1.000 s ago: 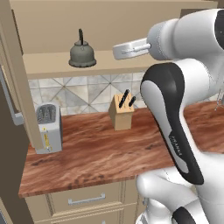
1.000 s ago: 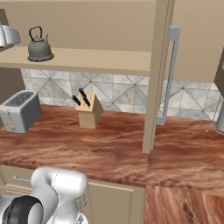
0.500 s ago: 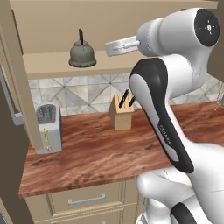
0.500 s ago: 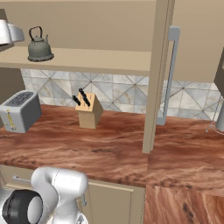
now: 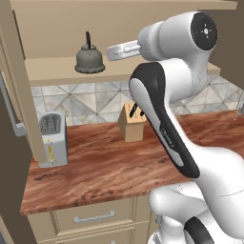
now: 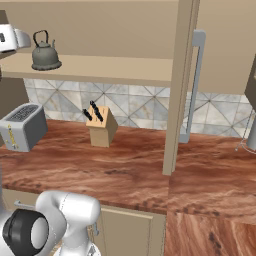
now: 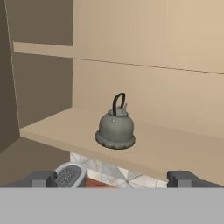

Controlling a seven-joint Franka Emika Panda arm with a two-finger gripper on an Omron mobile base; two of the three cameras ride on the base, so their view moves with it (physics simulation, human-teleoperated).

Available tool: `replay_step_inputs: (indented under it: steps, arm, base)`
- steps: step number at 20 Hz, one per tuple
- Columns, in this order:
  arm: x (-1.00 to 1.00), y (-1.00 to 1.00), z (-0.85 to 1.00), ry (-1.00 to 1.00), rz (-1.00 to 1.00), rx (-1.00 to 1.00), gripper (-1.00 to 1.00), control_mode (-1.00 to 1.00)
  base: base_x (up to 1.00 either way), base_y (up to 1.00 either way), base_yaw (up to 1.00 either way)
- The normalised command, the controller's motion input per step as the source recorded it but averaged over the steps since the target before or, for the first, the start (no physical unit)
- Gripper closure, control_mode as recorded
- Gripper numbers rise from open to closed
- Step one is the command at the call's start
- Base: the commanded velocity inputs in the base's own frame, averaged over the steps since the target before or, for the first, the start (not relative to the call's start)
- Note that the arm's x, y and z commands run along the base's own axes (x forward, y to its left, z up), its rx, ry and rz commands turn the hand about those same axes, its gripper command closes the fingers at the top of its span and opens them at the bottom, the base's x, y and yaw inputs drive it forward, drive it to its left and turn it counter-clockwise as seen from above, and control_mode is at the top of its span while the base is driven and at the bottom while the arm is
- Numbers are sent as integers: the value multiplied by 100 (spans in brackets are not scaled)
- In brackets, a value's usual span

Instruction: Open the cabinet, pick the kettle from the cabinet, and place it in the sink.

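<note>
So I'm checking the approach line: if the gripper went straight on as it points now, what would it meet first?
Most likely the kettle on the cabinet floor; the open gripper faces it, nothing between.

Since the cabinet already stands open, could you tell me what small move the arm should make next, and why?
Probably ease the open pincer straight forward toward the kettle. The kettle sits upright on the cabinet floor, centred ahead of the hand with a gap between, and the fingers stand wide apart holding nothing, so closing that gap comes before any grasp.
</note>
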Motion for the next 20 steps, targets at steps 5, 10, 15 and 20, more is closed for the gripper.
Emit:
replay_step_inputs:
  steps: [5,10,15,20]
  arm:
    - [27,12,-5,0,0,0,-100,-100]
    - [14,16,0,0,0,0,-100,-100]
    - [12,14,0,0,0,0,-100,-100]
    - [19,5,0,0,0,0,-100,-100]
  base:
    - [0,0,0]
    - [0,0,0]
    - [0,0,0]
    - [0,0,0]
